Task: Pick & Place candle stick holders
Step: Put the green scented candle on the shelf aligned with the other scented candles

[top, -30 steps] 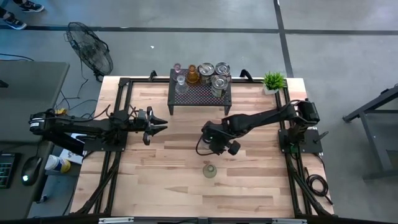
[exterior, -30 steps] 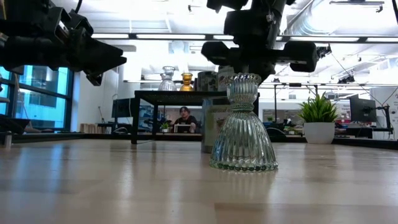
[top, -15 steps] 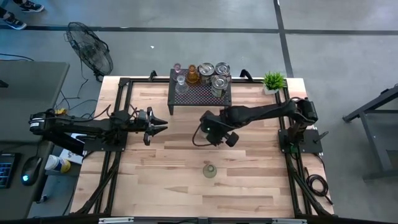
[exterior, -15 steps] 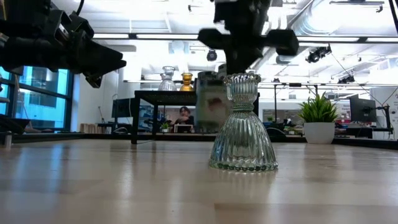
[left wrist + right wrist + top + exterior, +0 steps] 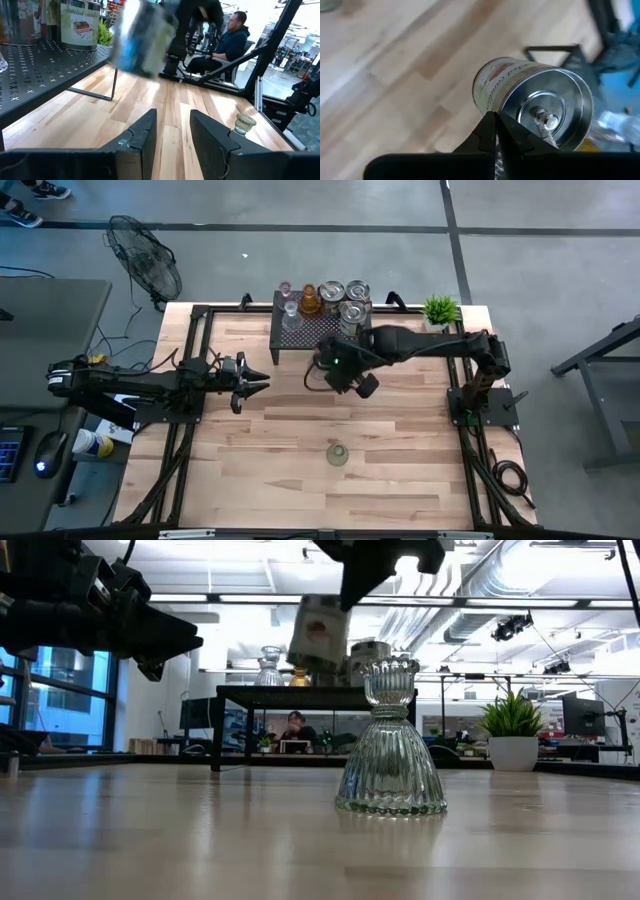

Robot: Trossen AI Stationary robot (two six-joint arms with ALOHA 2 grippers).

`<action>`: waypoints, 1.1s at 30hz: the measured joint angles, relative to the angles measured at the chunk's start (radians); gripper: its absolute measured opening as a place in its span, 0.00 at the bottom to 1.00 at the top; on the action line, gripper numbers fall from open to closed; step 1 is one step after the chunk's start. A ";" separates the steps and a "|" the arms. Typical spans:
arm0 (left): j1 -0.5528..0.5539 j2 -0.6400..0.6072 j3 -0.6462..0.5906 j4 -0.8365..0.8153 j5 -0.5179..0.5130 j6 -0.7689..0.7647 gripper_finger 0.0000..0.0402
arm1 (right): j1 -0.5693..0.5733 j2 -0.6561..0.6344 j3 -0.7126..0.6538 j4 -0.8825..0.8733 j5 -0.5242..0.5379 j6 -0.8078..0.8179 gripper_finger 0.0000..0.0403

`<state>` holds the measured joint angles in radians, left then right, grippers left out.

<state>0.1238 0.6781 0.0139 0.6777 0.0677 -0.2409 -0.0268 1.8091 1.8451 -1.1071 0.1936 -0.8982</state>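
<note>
My right gripper (image 5: 332, 370) is in front of the black rack (image 5: 322, 332), shut on a silvery tin holder with a printed label (image 5: 520, 100), which shows high and tilted in the low view (image 5: 320, 630). A ribbed clear glass holder (image 5: 337, 453) stands on its wide base on the table, toward the near edge. On the rack's top stand an amber holder (image 5: 310, 302), silvery tins (image 5: 350, 312) and small glass holders (image 5: 290, 310). My left gripper (image 5: 172, 135) waits level at the table's left, open, with nothing between its fingers. My right gripper pinches the rim of the tin's top (image 5: 492, 116) between its two shut fingers, beside the recessed lid with its small knob (image 5: 547, 120). The fingers slant down from above. The tin hangs tilted below them, lifted clear of the table.
A potted green plant (image 5: 439, 310) stands at the far right corner. Bare wood lies between the rack and the glass holder. A person sits beyond the table's far edge (image 5: 296, 728). A fan (image 5: 145, 260) stands on the floor at the far left.
My right gripper has risen and gone toward the far edge and the rack, tipping as it went, still shut on the tin. The tin, low beside the glass holder a second ago, is now lifted clear, high above the table and tilted.
</note>
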 joint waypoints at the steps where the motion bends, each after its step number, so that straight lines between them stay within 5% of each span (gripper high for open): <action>1: 0.000 0.000 0.000 0.000 0.000 0.000 0.29 | -0.012 -0.001 0.016 0.000 0.004 -0.004 0.00; 16: 0.000 0.000 0.000 0.000 0.000 -0.003 0.29 | -0.230 0.019 0.065 0.104 -0.003 -0.107 0.00; 33: 0.000 0.000 0.000 -0.020 0.006 -0.010 0.29 | -0.256 0.088 0.065 0.099 0.045 -0.156 0.00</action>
<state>0.1242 0.6782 0.0135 0.6580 0.0734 -0.2514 -0.2825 1.8968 1.9102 -1.0077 0.2390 -1.0538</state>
